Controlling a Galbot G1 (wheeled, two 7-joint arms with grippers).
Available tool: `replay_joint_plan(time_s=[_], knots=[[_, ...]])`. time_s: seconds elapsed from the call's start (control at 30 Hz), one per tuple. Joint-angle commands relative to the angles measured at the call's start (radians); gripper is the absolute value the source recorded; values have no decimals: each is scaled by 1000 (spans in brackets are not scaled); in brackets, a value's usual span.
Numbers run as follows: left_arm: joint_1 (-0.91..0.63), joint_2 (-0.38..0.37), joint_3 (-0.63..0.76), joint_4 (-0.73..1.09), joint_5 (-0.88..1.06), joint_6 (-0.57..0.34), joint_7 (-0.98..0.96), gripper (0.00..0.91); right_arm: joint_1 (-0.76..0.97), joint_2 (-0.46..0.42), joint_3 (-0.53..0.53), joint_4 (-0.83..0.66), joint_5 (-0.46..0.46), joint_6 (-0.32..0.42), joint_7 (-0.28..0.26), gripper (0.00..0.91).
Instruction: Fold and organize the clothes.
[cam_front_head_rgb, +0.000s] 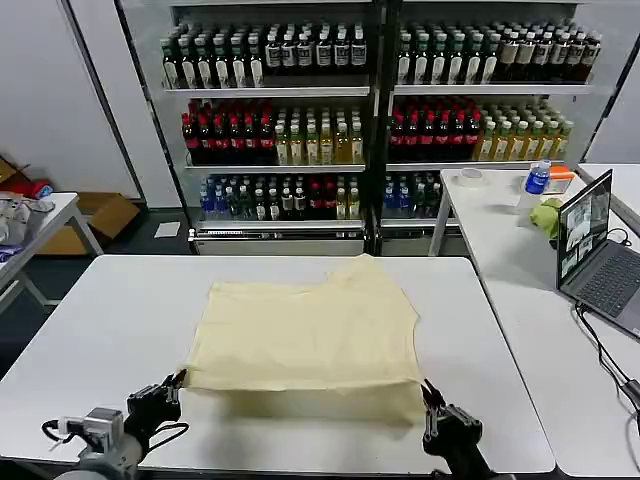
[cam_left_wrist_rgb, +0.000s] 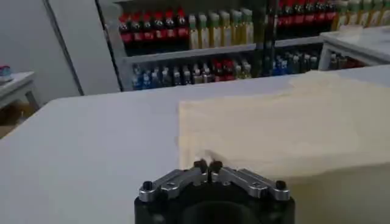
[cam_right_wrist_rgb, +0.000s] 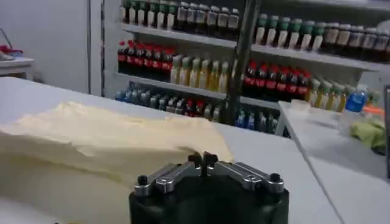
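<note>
Two corners being pinched at once: left tool (cam_front_head_rgb: 178, 382) and right tool (cam_front_head_rgb: 428, 392), each closed on a near corner of the cream T-shirt (cam_front_head_rgb: 310, 335), keeping the edge taut and level for an even fold. Lying mid-bench (cam_front_head_rgb: 110, 320), near part doubled over itself, raised slightly.
</note>
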Motion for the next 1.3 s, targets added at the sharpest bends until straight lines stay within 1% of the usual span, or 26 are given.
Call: replay_joint_plan(time_s=[0.03, 0.3, 0.47, 0.57, 0.67, 0.87, 0.9, 0.93, 0.97, 1.1, 1.2, 1.3], knots=[[-184, 24, 110, 150, 55, -5, 4, 10, 242, -84, -49, -125, -1, 5, -14, 0], [-275, 23, 164, 251, 85, -6, 8, 10, 463, -120, -162, -250, 1, 7, -20, 0], [-331, 17, 197, 298, 103, -7, 7, 10, 563, -122, -230, -330, -8, 11, -24, 0], [-357, 8, 218, 319, 120, -7, 7, 10, 585, -116, -250, -360, -19, 10, -29, 0], [-377, -4, 239, 343, 135, -8, 8, 10, 604, -99, -294, -401, -34, 10, -28, 0], [-387, -19, 255, 363, 149, -10, 4, 10, 589, -64, -323, -432, -65, 3, -26, 0], [-386, -20, 256, 362, 151, -12, 3, 10, 585, -57, -325, -435, -67, 1, -26, 907], [-383, -23, 257, 359, 154, -17, 0, 574, 582, -55, -326, -438, -67, 0, -25, 907], [-379, -30, 256, 354, 158, -20, -8, 907, 576, -40, -325, -444, -67, -18, -23, 907], [-362, -46, 240, 338, 158, -22, -19, 907, 542, -13, -304, -444, -57, -27, -18, 907], [-340, -48, 223, 321, 153, -27, -25, 907, 518, -10, -278, -415, -32, -22, -13, 907], [-319, -49, 199, 300, 140, -28, -30, 907, 496, -11, -245, -393, -32, -21, -17, 907]])
